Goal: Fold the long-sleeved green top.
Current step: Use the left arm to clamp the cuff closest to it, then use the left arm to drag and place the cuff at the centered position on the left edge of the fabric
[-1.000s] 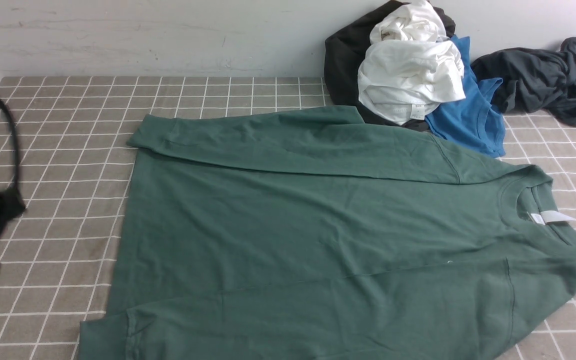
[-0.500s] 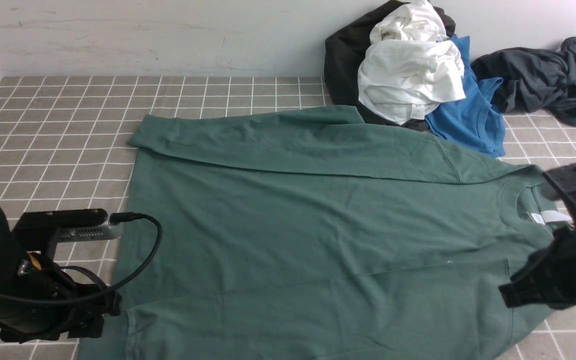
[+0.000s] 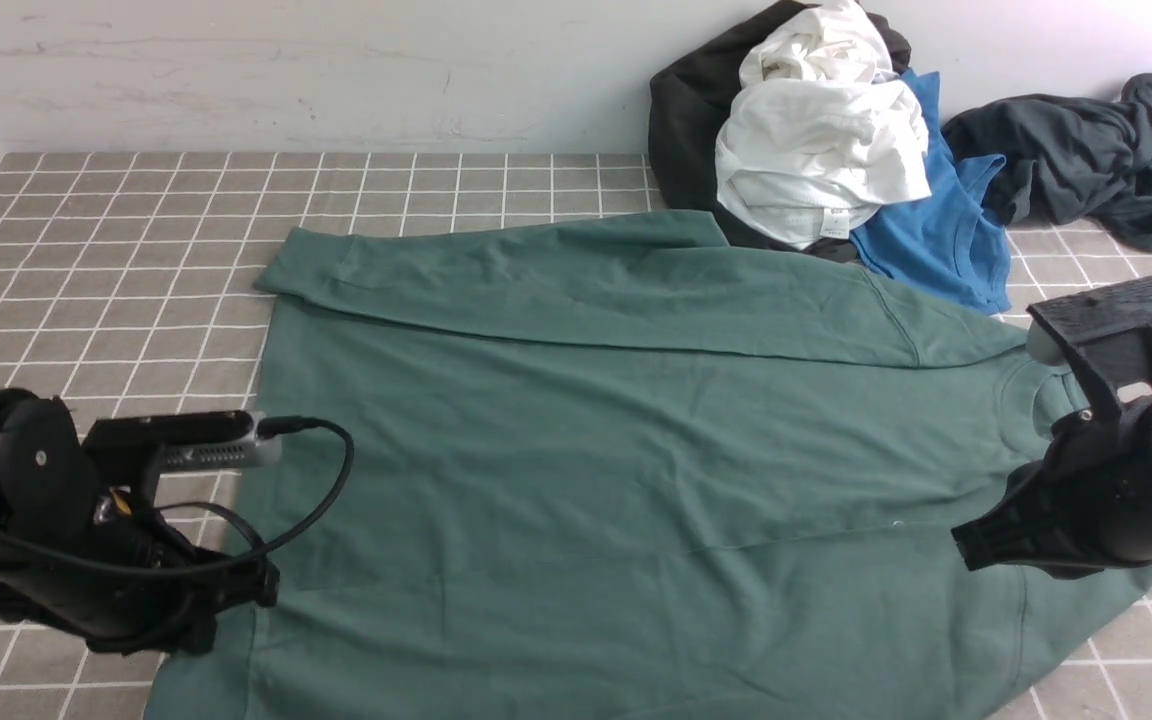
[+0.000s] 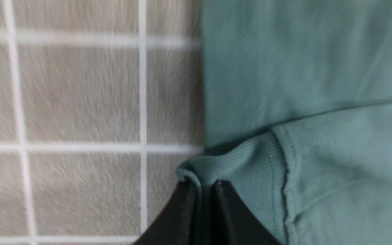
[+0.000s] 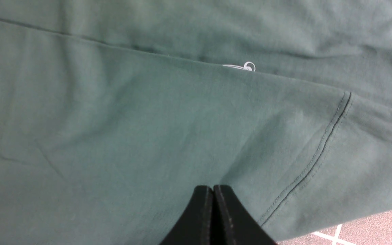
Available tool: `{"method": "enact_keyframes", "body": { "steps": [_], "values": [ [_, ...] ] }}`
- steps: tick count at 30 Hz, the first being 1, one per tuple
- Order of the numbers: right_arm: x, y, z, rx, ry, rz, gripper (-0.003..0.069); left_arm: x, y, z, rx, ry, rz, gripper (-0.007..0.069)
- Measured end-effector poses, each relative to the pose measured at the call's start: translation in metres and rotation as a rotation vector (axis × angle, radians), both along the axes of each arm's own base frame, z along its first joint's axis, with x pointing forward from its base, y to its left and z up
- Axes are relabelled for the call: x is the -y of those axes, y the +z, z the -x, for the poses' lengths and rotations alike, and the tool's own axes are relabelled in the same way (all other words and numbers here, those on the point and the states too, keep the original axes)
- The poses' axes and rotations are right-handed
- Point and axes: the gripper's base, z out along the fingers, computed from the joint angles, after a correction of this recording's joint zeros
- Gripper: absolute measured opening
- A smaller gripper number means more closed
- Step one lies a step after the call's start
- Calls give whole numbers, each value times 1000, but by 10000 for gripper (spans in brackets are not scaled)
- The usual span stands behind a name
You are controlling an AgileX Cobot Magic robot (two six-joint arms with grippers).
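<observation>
The green long-sleeved top lies spread flat on the checked cloth, neck to the right. Both sleeves are folded in across the body. My left gripper is shut on the ribbed cuff of the near sleeve, at the top's near left corner. My right gripper is shut with nothing between its jaws. It hangs well above the fabric beside the near shoulder seam, on the right. The right arm hides the neck label.
A heap of clothes lies at the back right against the wall: a white garment on a black one, a bright blue t-shirt and a dark grey garment. The checked cloth shows to the left of the top.
Both arms have come in over the top. The left gripper reached the near sleeve's cuff and closed on it. The right arm moved in over the neck and shoulder.
</observation>
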Motion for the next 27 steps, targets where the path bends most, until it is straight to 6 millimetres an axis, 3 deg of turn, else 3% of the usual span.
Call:
{"method": "enact_keyframes", "body": {
  "steps": [3, 4, 5, 6, 13, 17, 20, 24, 27],
  "values": [
    [0, 0, 0, 2, 1, 0, -14, 7, 27, -8, 78, -56, 1, 34],
    [0, 0, 0, 3, 3, 1, -14, 12, 48, -16, 139, -92, 1, 34],
    [0, 0, 0, 4, 4, 1, -14, 12, 48, -16, 141, -92, 1, 34],
    [0, 0, 0, 5, 10, 4, -14, 15, 70, -24, 203, -118, 2, 34],
    [0, 0, 0, 6, 16, 7, -14, 16, 107, -51, 351, -164, -56, 34],
    [0, 0, 0, 6, 16, 7, -14, 17, 101, -71, 364, -172, -78, 34],
    [0, 0, 0, 6, 16, 7, -14, 18, 84, -91, 298, -177, -88, 34],
    [0, 0, 0, 8, 16, 6, -14, 11, 52, -117, 116, -164, -95, 38],
    [0, 1, -1, 16, 15, 4, -14, 6, 42, -133, 12, -158, -95, 60]
  ]
}}
